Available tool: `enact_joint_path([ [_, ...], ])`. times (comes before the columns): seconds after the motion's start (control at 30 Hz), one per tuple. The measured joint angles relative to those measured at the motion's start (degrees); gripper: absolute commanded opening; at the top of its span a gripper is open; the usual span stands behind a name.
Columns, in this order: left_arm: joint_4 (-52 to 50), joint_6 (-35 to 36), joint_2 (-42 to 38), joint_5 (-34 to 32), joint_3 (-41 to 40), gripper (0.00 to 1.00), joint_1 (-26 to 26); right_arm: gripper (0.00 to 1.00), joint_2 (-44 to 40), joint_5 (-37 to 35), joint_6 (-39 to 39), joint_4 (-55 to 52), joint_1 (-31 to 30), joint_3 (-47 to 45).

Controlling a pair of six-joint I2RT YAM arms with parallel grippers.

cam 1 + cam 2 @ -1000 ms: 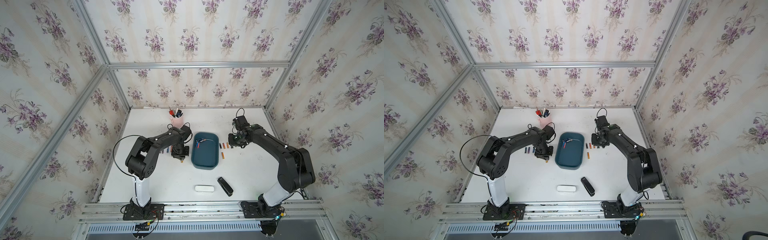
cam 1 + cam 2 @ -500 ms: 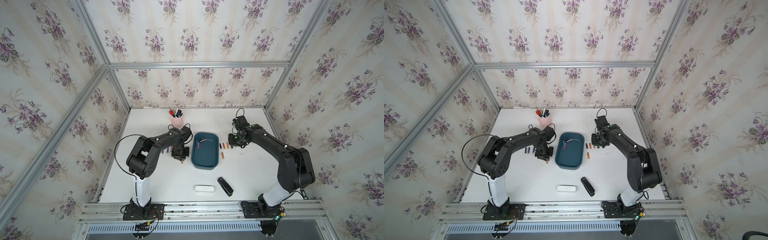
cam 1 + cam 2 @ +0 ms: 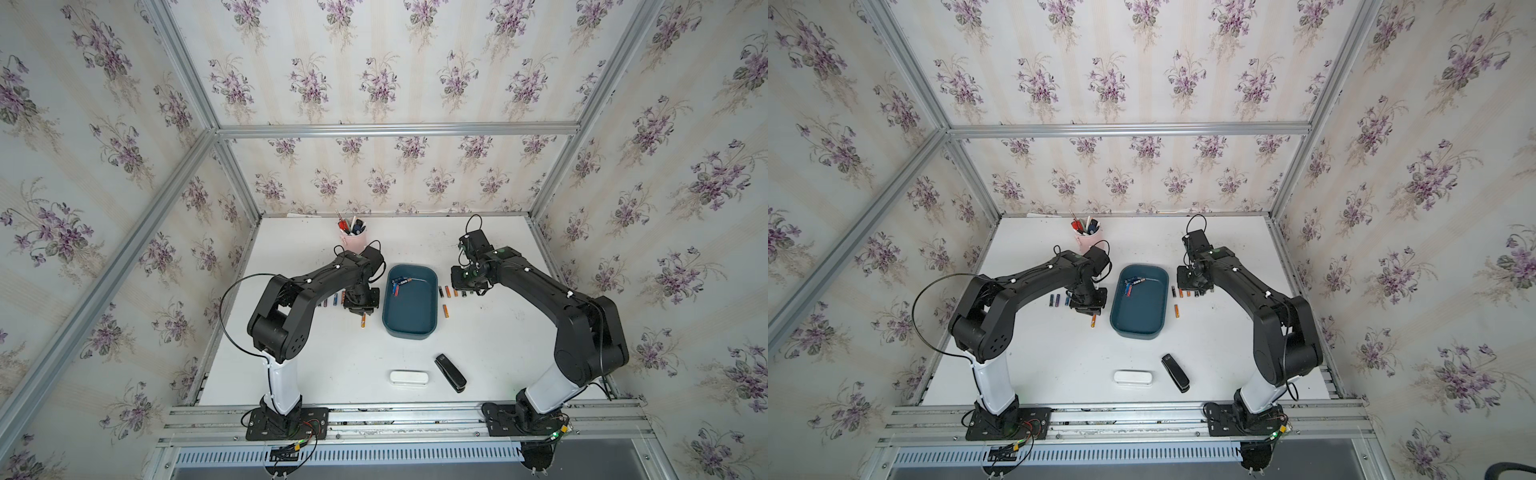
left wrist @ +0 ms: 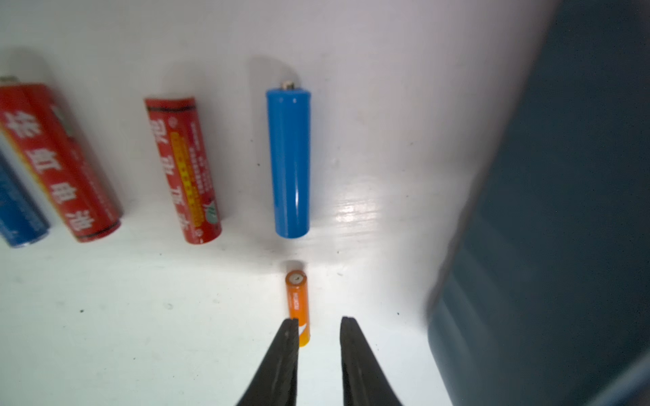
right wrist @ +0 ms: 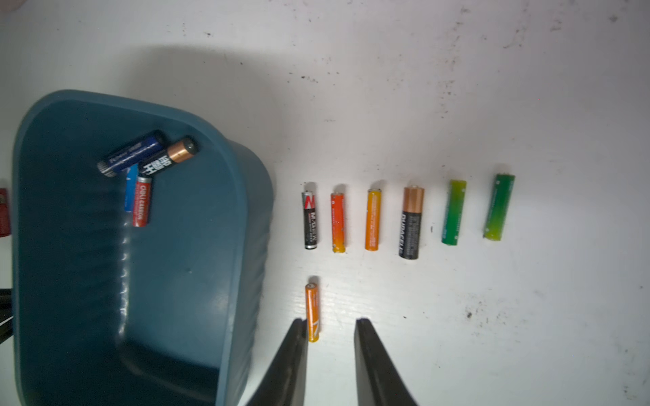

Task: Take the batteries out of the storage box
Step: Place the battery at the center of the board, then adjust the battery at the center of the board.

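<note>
The dark teal storage box (image 3: 410, 316) (image 3: 1138, 320) sits mid-table between both arms, with several batteries (image 3: 400, 282) (image 5: 147, 165) clustered at its far end. My left gripper (image 4: 319, 321) is low over the table left of the box (image 4: 562, 211), its jaws a little apart and open. An orange battery (image 4: 298, 305) (image 3: 363, 321) lies on the table against one finger. A blue battery (image 4: 288, 161) and red ones (image 4: 183, 168) lie in a row beyond. My right gripper (image 5: 329, 321) hovers right of the box, open, beside another orange battery (image 5: 312, 309). Several batteries (image 5: 408, 221) line up past it.
A pink cup (image 3: 353, 239) of pens and red-handled tools stands at the back, behind the left arm. A small white case (image 3: 409, 377) and a black oblong object (image 3: 450, 372) lie near the table's front edge. Aluminium frame rails border the table.
My left gripper's jaws have parted, and the orange battery now rests on the table. The right arm has moved a little toward the box, and its jaws have not moved.
</note>
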State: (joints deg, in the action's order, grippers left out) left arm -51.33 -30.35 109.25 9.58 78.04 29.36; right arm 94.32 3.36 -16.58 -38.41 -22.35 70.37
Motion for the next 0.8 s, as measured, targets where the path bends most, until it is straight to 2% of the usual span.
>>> enact_joint_path([
  [0.2,-1.1,0.2,-1.0,0.0,1.6,0.28,0.0,0.29,1.4,0.6,-2.7,0.8,-5.7,3.7],
  [0.43,-1.9,0.7,-1.0,0.0,1.9,0.28,-0.1,0.3,8.7,3.1,-6.2,4.4,-13.3,7.2],
  [0.57,-2.1,1.2,-1.0,-0.1,1.8,0.29,-0.2,0.3,12.7,3.8,-7.8,6.5,-14.8,9.0],
  [0.8,-2.2,2.2,-1.5,-1.7,0.0,0.37,-1.6,0.31,16.6,4.9,-8.9,8.5,-16.0,10.6],
])
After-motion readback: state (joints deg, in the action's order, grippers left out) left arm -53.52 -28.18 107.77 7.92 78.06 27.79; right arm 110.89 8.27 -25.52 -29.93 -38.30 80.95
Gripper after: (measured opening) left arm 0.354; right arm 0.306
